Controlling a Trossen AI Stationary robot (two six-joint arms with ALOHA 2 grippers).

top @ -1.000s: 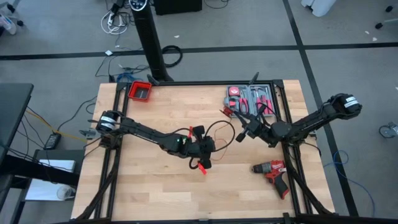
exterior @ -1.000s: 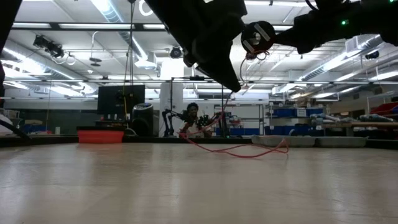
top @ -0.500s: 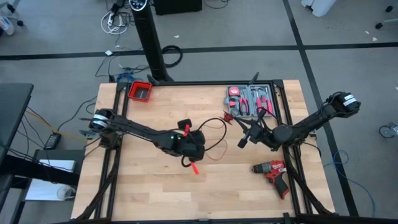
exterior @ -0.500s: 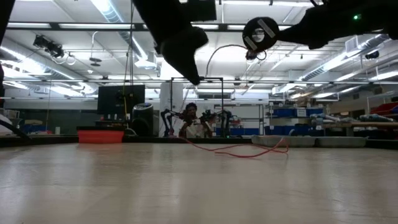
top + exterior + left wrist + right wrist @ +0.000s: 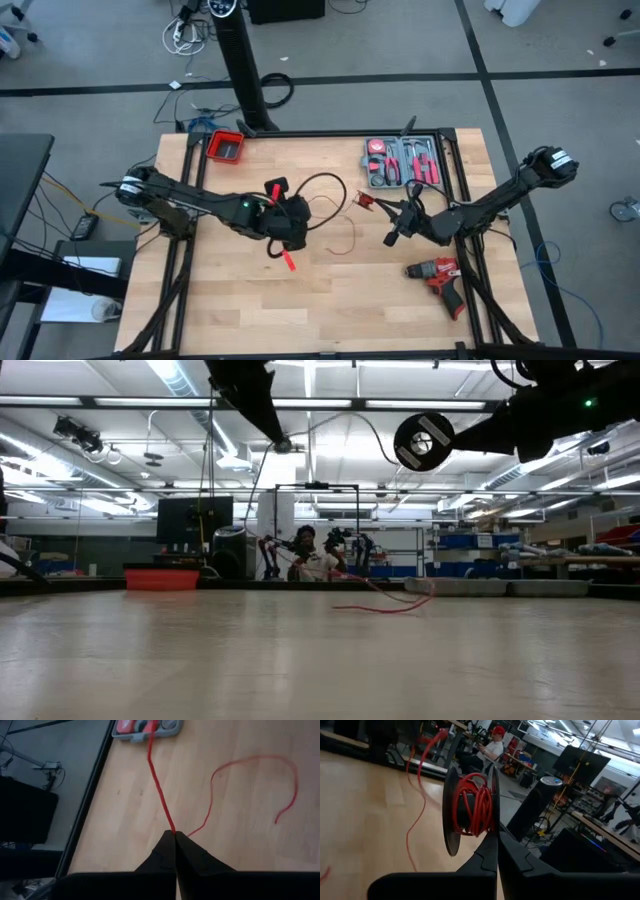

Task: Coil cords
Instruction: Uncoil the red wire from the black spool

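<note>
Red cord (image 5: 159, 790) runs in a loose bow from the left gripper (image 5: 175, 834), whose fingers are pressed together pinching it, while a slack loop of it lies on the wooden surface (image 5: 250, 310). Above the surface's middle right, the right gripper (image 5: 496, 836) has its fingers clamped on a black spool (image 5: 470, 810) wound with more of the cord, near the tool case (image 5: 402, 162) and the drill (image 5: 440, 278)

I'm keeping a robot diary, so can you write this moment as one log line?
left gripper: shut on red wire | right gripper: shut on spool | step: coiling
</note>
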